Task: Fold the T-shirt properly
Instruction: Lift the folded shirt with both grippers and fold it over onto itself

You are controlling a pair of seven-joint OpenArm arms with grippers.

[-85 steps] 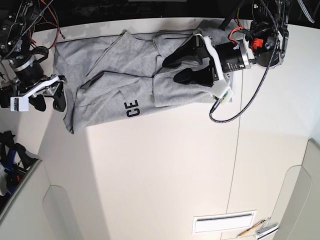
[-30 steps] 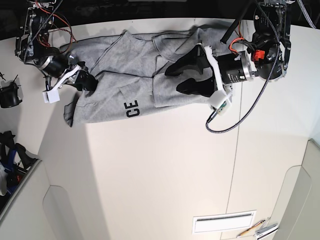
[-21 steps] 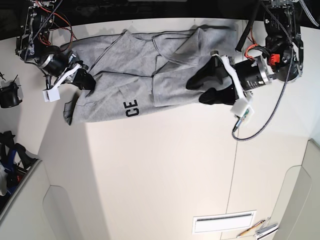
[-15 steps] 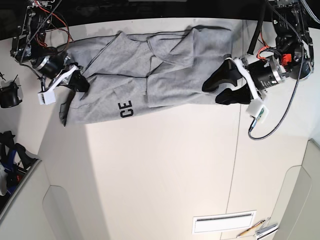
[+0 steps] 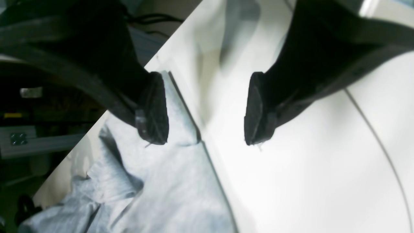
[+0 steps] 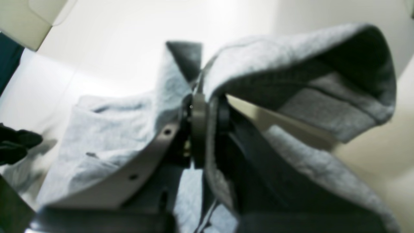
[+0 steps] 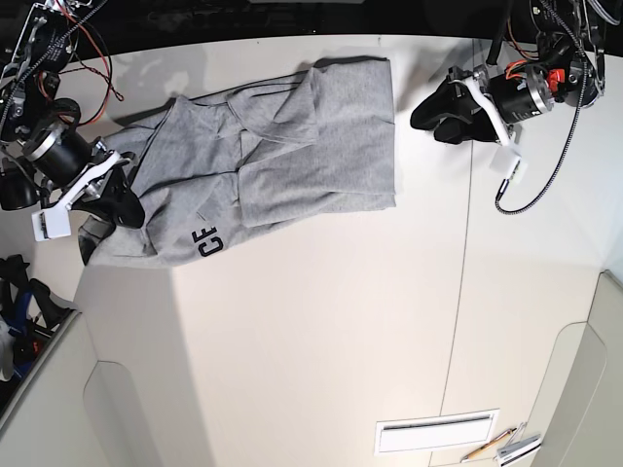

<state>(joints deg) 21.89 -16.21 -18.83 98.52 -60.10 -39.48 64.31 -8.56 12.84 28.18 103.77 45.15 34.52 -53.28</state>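
The light grey T-shirt (image 7: 292, 146) lies crumpled and partly folded over itself at the table's back left, with black letters "CE" showing at its front edge. My right gripper (image 7: 122, 206) is shut on the shirt's left end; in the right wrist view the gripper (image 6: 205, 129) pinches a fold of the shirt (image 6: 113, 136). My left gripper (image 7: 421, 115) is open and empty, just right of the shirt's right edge. In the left wrist view this gripper (image 5: 203, 110) is open over bare table, with the shirt's edge (image 5: 168, 194) under the left finger.
The white table (image 7: 321, 341) has a seam running front to back on the right. A white slot plate (image 7: 436, 434) and a pencil (image 7: 492, 446) lie at the front right. A cable (image 7: 540, 190) loops from the left arm. The table's left edge drops off near dark gear (image 7: 24, 302).
The right gripper has dragged the shirt left and toward the front. The left gripper has come off the shirt's right end and moved back to the right; the shirt has slid away from it.
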